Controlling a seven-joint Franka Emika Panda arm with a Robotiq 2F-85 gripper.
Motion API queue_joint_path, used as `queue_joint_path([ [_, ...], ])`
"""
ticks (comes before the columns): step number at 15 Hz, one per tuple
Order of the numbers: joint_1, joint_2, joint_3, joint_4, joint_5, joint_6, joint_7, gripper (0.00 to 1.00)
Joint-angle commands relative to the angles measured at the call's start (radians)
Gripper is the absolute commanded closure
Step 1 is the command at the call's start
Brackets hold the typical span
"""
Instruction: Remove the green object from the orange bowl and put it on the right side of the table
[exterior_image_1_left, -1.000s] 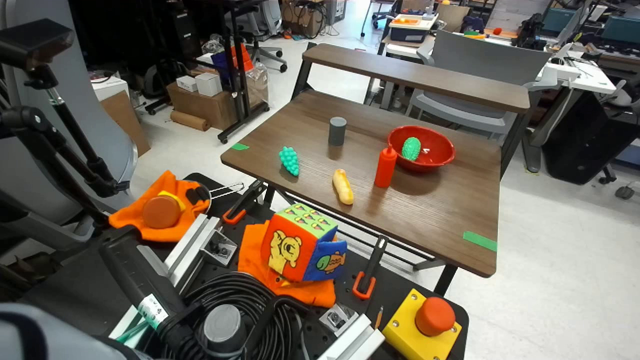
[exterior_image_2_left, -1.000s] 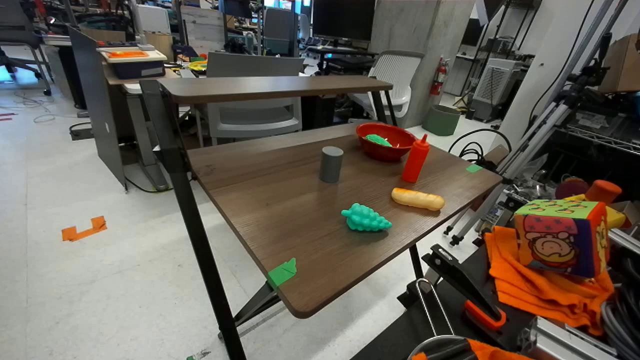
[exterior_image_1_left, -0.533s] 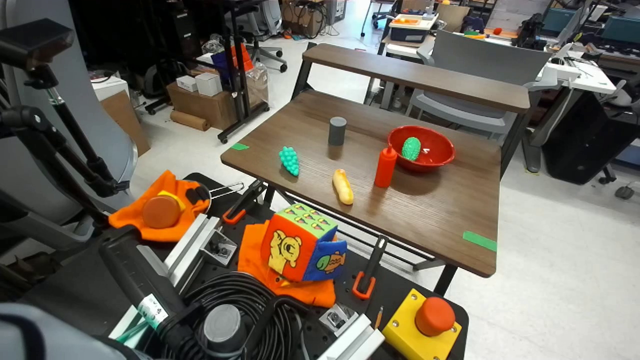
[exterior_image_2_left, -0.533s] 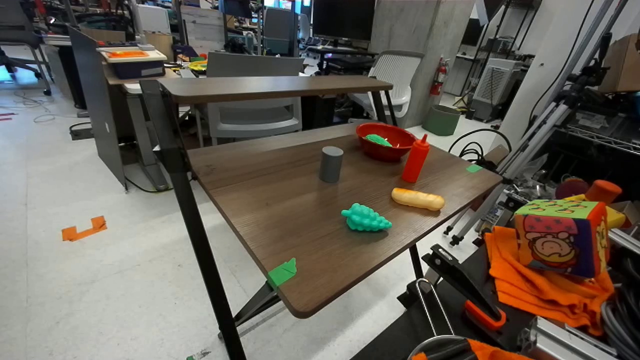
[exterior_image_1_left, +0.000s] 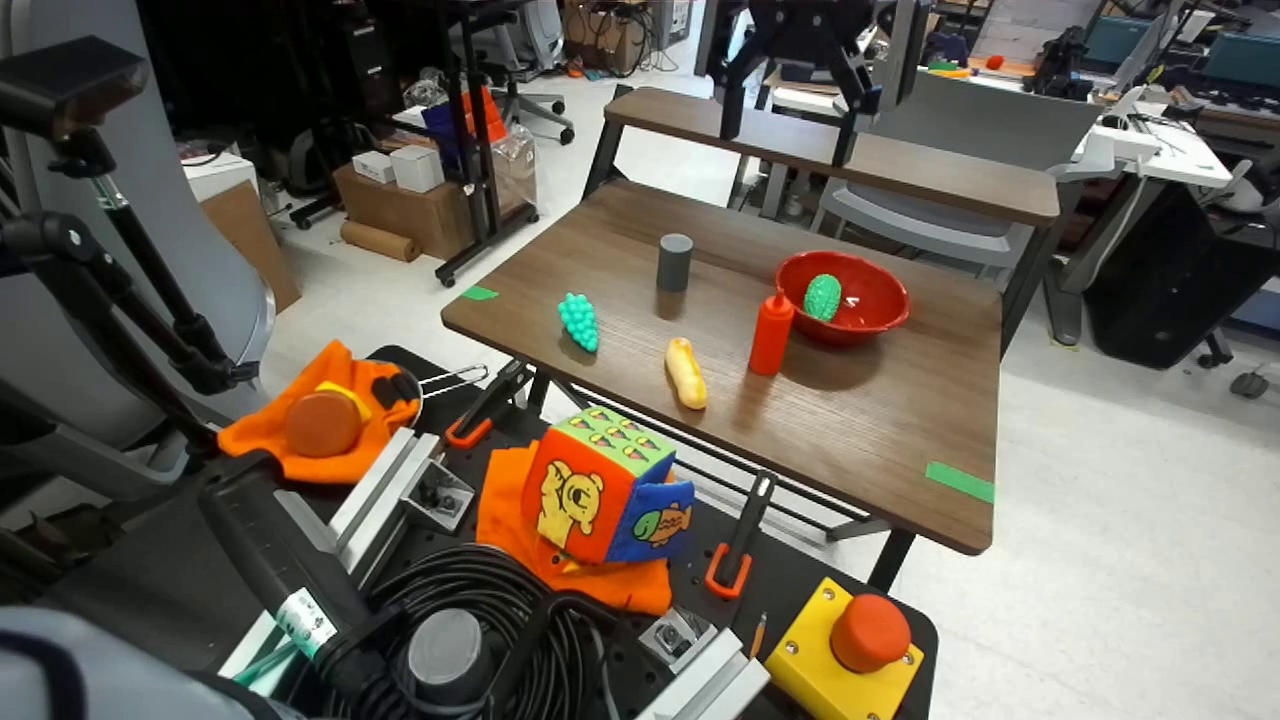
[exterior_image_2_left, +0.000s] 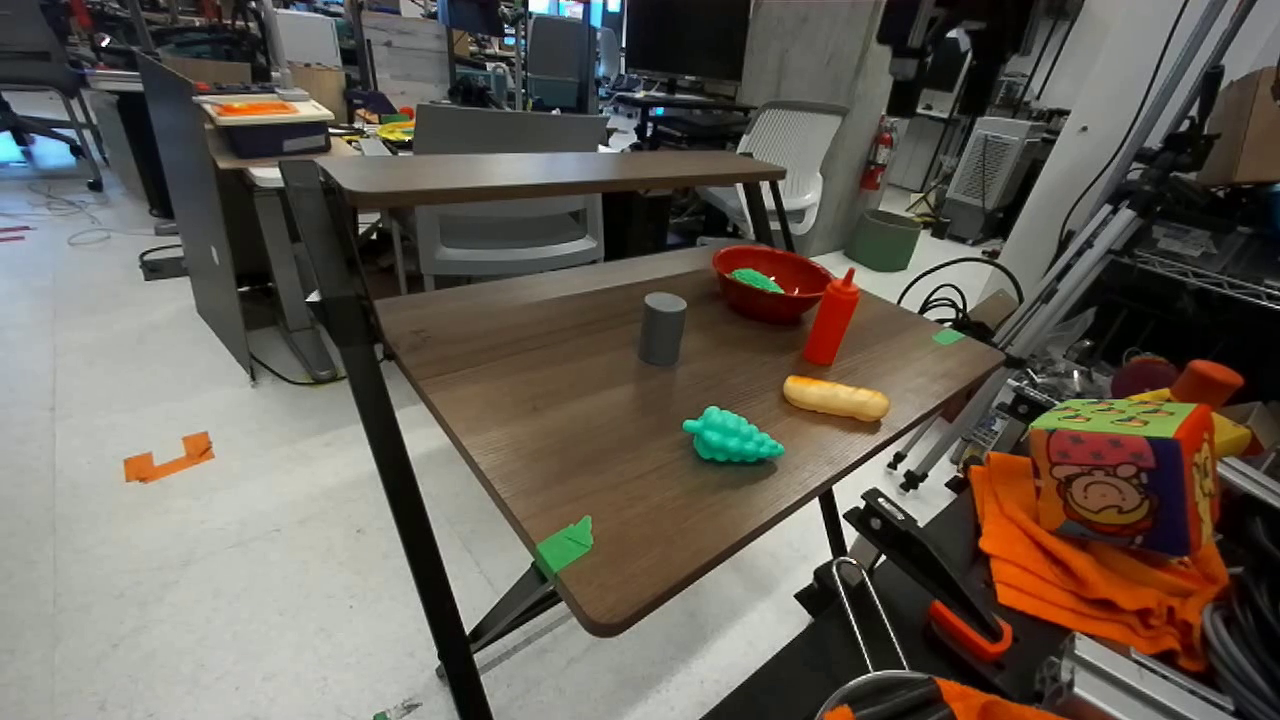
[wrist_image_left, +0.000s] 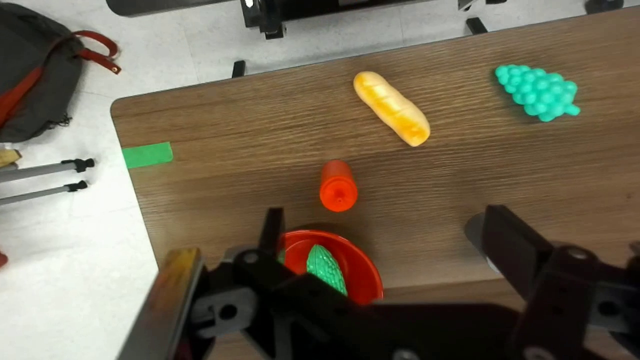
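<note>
The green object (exterior_image_1_left: 822, 298) lies inside the red-orange bowl (exterior_image_1_left: 880, 300). The gripper (exterior_image_1_left: 788, 148) hangs higher than the bowl and well apart from it, its 2 fingers (exterior_image_1_left: 732, 112) spread wide. Just beside the bowl stands a red bottle (exterior_image_1_left: 770, 340); a bread roll (exterior_image_1_left: 686, 374) and teal grapes (exterior_image_1_left: 578, 322) lie farther from it.

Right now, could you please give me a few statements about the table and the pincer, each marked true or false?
1. The green egg-like object sits in the bowl. True.
2. The grey cylinder and the red squeeze bottle stand upright on the table. True.
3. The red squeeze bottle stands inside the bowl. False: it stands outside it, on the table.
4. The pincer is open. True.
5. The pincer holds the green egg-like object. False: the two are apart.
</note>
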Motion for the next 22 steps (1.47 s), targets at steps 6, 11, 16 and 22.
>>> queue_joint_path([
  [6, 0.006, 0.315, -0.038, 0.292, -0.051, 0.121, 0.049, 0.0],
  [11, -0.002, 0.518, -0.054, 0.512, -0.012, 0.08, 0.032, 0.0],
  [16, -0.016, 0.689, -0.05, 0.682, 0.001, 0.02, -0.023, 0.0],
  [22, -0.05, 0.865, -0.038, 0.862, 0.036, -0.084, -0.102, 0.0],
])
